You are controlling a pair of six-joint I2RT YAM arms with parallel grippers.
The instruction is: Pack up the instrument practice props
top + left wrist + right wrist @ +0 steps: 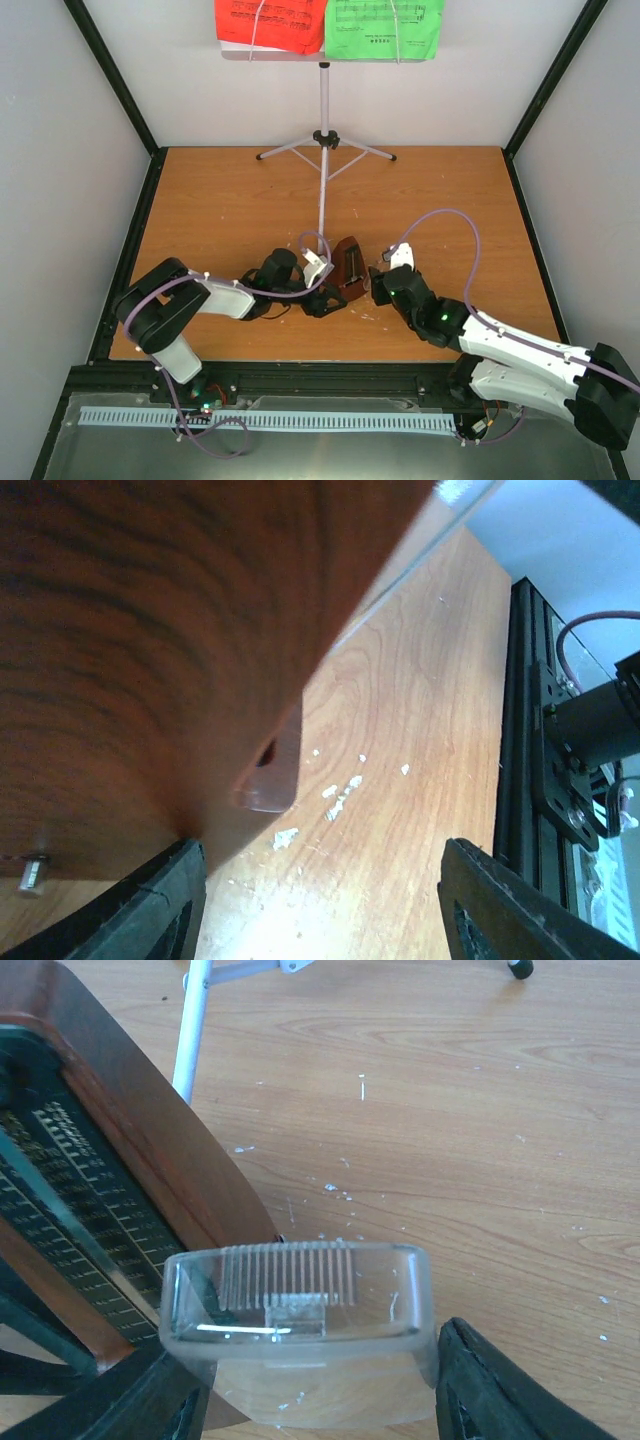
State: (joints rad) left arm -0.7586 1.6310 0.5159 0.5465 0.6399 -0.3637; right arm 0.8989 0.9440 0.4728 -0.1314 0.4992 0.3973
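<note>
Since the metronome (349, 265), tilted just in front of the stand (323, 150), is flanked by the left claw (320, 905) held apart and the right claw (310, 1390) clamped on its clear cover (300, 1305), it could be toppled by a crooked push.

Dark-brown metronome (349, 262) tilts against the left fingers (150, 910); its clear cover (295, 1310) sits pinched between the right fingers (500, 1390); tripod stand (323, 110) upright beyond both.

The dark-brown metronome (150, 660) is looming across the upper left, right over the left gripper (320, 910) — its fingers are standing wide apart, the table (420, 730) with white flecks (340, 798) showing between, a black rail (525, 730) running alongside.
</note>
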